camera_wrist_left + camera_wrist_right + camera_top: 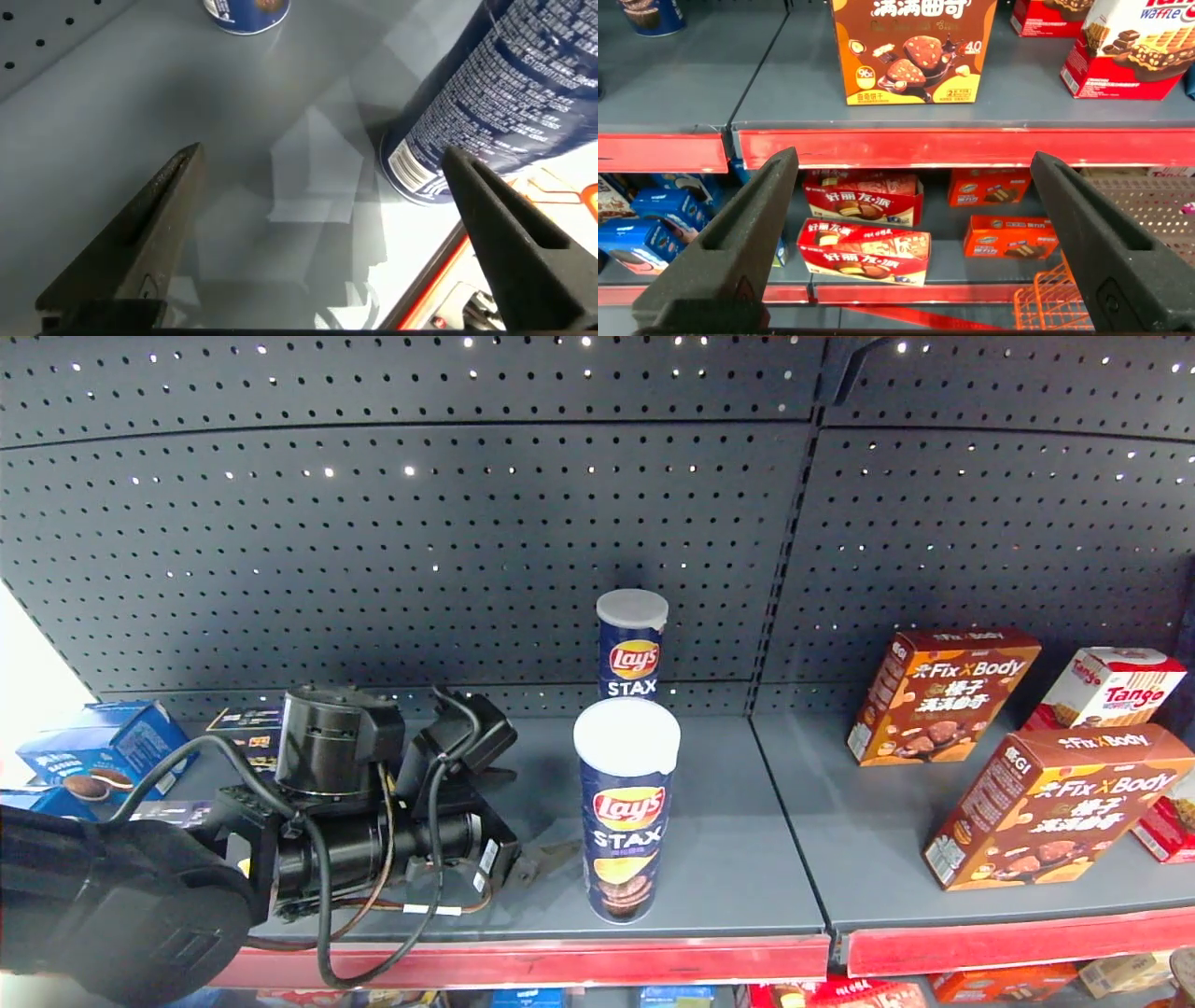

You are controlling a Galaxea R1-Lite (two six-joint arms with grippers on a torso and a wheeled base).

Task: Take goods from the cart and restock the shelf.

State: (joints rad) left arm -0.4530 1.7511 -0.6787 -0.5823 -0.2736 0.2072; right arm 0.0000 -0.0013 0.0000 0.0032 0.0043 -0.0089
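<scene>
Left pincer (318, 219) wide open, empty, low over the shelf (728, 859), just beside the front chips can (625, 807). That can's upright near the shelf lip, 2nd can (632, 644) behind it: two stocked, I'd say. Right pincer (906, 233) open too, nothing held; next pick pending.

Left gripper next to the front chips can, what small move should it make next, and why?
Probably draw the left gripper straight back off the shelf. Its fingers stand open with nothing between them, and the front can stands upright on the shelf close beside one finger, so it looks placed; backing out straight should avoid tipping it.
</scene>
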